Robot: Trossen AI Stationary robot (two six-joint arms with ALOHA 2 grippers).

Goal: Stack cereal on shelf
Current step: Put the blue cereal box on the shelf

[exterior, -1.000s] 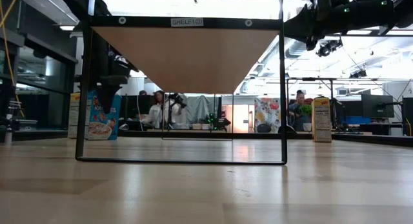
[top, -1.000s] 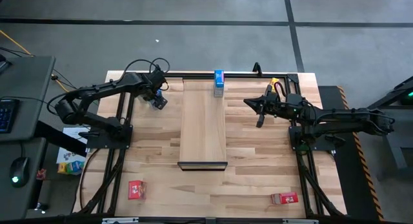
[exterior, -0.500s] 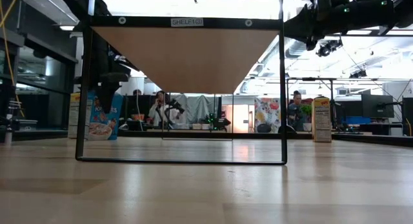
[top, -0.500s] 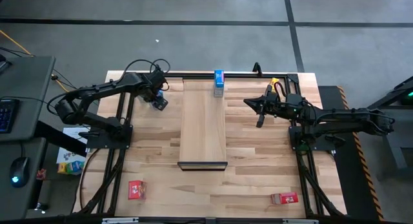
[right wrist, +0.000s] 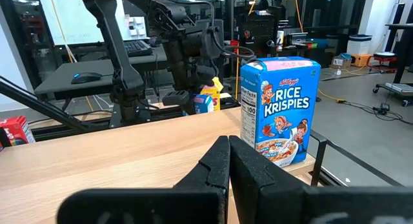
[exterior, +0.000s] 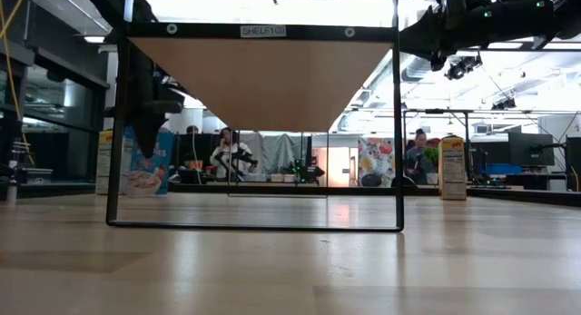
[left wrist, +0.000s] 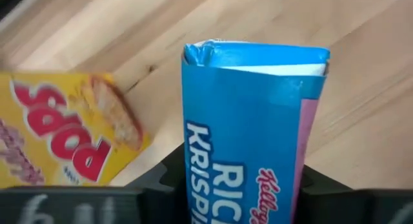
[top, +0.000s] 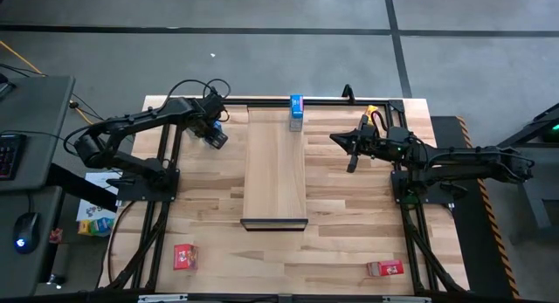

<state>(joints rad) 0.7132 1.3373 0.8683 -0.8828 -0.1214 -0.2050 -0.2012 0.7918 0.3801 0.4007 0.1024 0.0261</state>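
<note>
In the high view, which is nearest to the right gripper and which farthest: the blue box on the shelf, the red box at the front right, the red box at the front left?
From the right gripper:
1. Blue box, standing at the shelf's far end.
2. Red box at the front right, near the table's front edge.
3. Red box at the front left, across the table.

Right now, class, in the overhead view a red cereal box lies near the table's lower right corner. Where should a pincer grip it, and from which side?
Come straight down on the red box and close across its shorter width, at mid-length. It lies low on the table, long side running left to right, with nothing beside it, so the top looks the freest approach.
</note>
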